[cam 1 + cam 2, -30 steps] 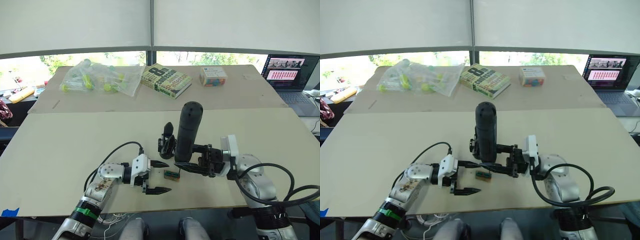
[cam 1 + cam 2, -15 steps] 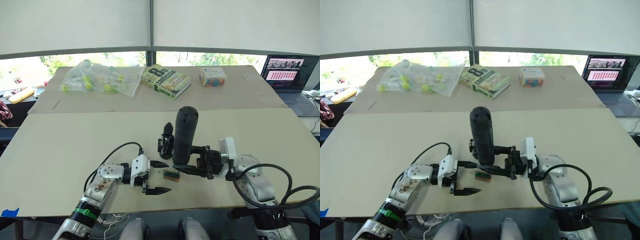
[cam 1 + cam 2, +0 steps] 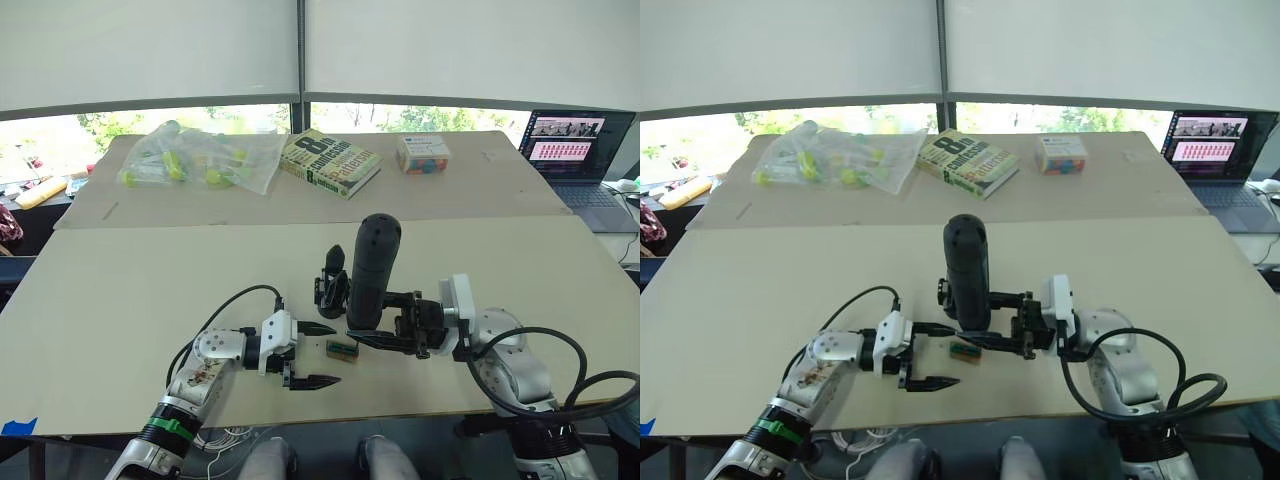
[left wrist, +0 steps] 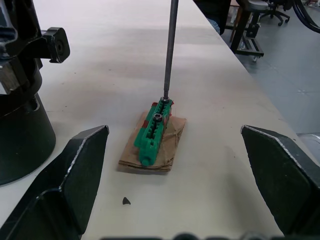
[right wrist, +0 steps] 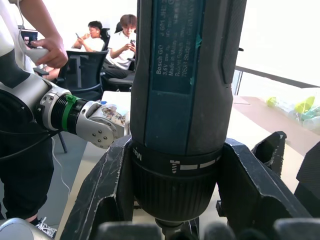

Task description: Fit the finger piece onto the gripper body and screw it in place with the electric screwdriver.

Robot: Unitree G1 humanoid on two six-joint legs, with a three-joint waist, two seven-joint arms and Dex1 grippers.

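Item one: the electric screwdriver (image 3: 372, 268), which we hold upright in our right gripper (image 3: 400, 325), its fingers clamped round the lower collar of the tool. We grip it low, in our judgement, so that the thin metal bit (image 4: 169, 50) can be steered finely; the bit's tip stands on the far end of the small green block (image 4: 154, 131), which lies on a scrap of brown card on the table (image 3: 150, 290). We judge that the block holds screws and that the bit is there to pick one up (we cannot confirm this).

Item two: our left gripper (image 3: 312, 355), fingers spread wide and holding nothing, resting low over the table just beside the green block, which lies in line with the gap between its fingers (image 4: 75, 175). It seems placed to steady the block or receive a part.

Item three: the gripper body (image 3: 331, 280), standing on the table just behind the screwdriver, pointed finger up, untouched by either gripper.

Item four: the finger piece. We cannot tell where it is; a tiny black speck (image 4: 126, 201) lies near the card, too small to identify.

Item five: far table, a book (image 3: 330, 161) and a bag of tubes (image 3: 200, 157), well apart from the work.
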